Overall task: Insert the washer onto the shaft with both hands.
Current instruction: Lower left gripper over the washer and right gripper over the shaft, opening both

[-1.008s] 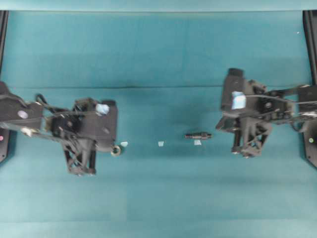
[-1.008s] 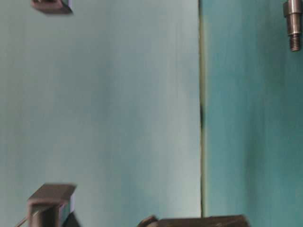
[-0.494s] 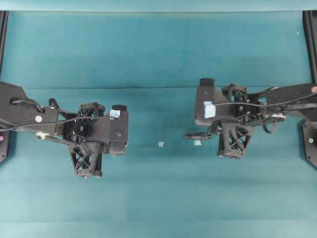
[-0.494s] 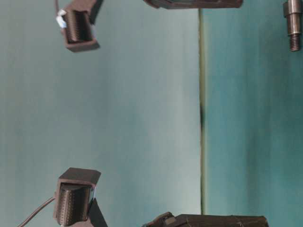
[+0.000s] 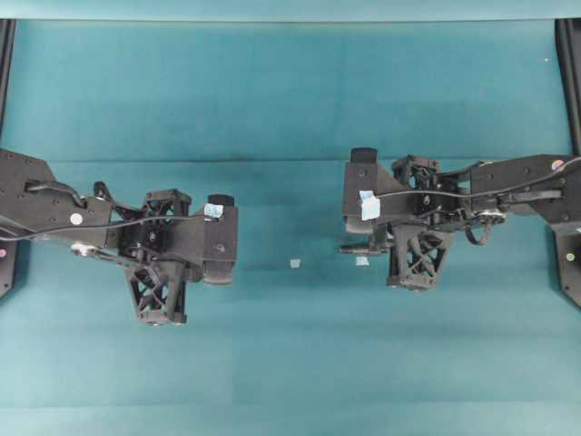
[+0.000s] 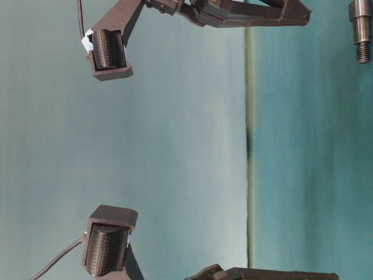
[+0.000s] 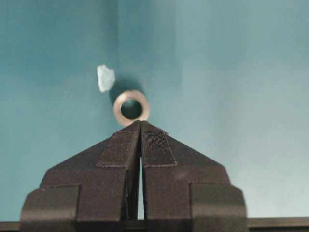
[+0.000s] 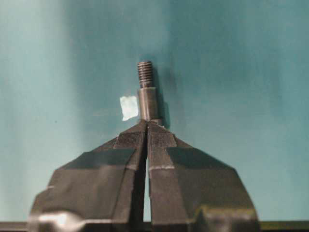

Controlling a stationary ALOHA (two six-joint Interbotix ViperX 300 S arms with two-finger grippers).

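In the left wrist view the washer point(image 7: 131, 107), a small grey metal ring, lies flat on the teal mat. My left gripper point(image 7: 140, 123) is shut and holds nothing, its tips at the ring's near rim. From overhead the left arm point(image 5: 182, 250) hides the washer. The shaft point(image 8: 147, 94), a dark stepped rod with a threaded end, lies on the mat pointing away from my right gripper point(image 8: 147, 123). That gripper is shut and empty, its tips over the rod's near end. From overhead only the shaft's left end point(image 5: 352, 248) shows, beside the right arm point(image 5: 408, 218).
Pale blue tape scraps lie on the mat: one beside the washer point(image 7: 105, 78), one beside the shaft point(image 8: 128, 107), one between the arms point(image 5: 295, 263). Black frame rails point(image 5: 7, 54) run along the left and right edges. The table-level view shows the shaft's end point(image 6: 361, 29).
Both arms have moved toward the middle. The left now covers the washer from overhead, and the right has come left over the shaft. Both grippers stayed shut.
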